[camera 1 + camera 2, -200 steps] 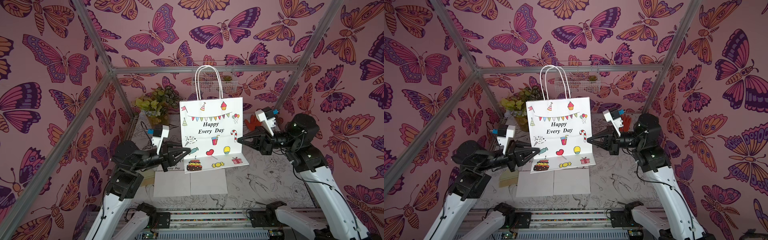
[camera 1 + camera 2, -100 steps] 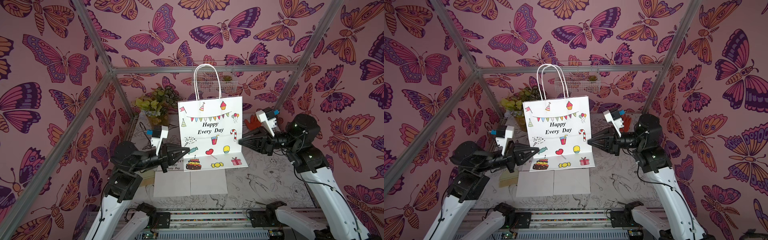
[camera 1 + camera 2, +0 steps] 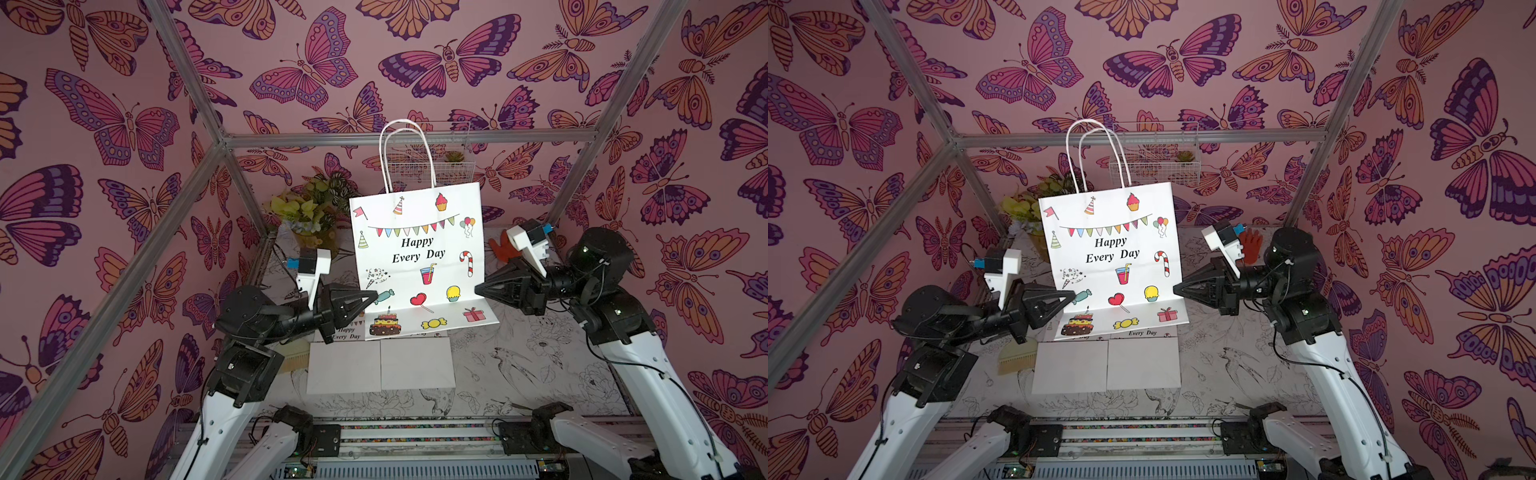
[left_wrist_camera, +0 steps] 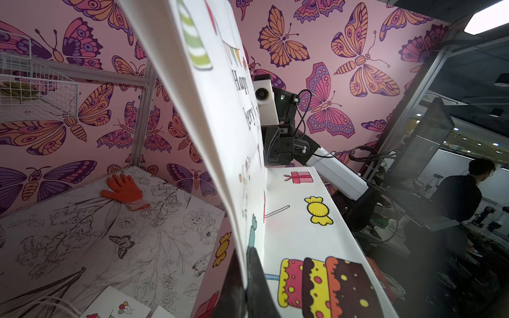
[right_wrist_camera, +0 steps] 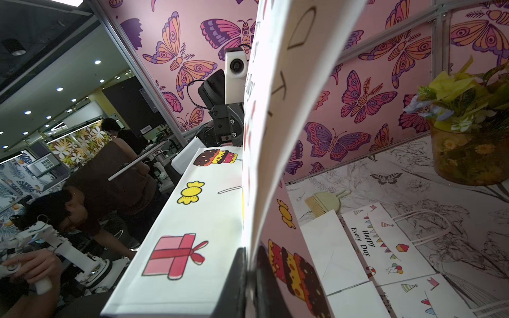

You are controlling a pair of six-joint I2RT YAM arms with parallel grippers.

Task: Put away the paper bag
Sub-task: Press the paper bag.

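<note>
One printed paper bag (image 3: 417,257) hangs upright in the air between the two grippers, clear of the table (image 3: 540,365), with its two white cord handles (image 3: 409,153) standing up and its bottom flap folded out toward the arm bases. The left gripper (image 3: 374,296) is pinched onto one side edge of the bag at the fold line, and the right gripper (image 3: 478,289) is pinched onto the opposite edge at the same height (both wrist views show the jaws closed flat on the paper). Below the grippers, and slightly nearer the arm bases, two flat bags (image 3: 380,365) of the same print lie side by side on the table, touching along one edge. One hand brush (image 3: 1017,357) lies beneath the left gripper's arm, just beside those bags. One orange glove (image 3: 500,249) lies beyond the right gripper. One potted plant (image 3: 307,216) stands beyond the left gripper, and one wire basket (image 3: 428,162) hangs on the wall behind the bag's handles.
</note>
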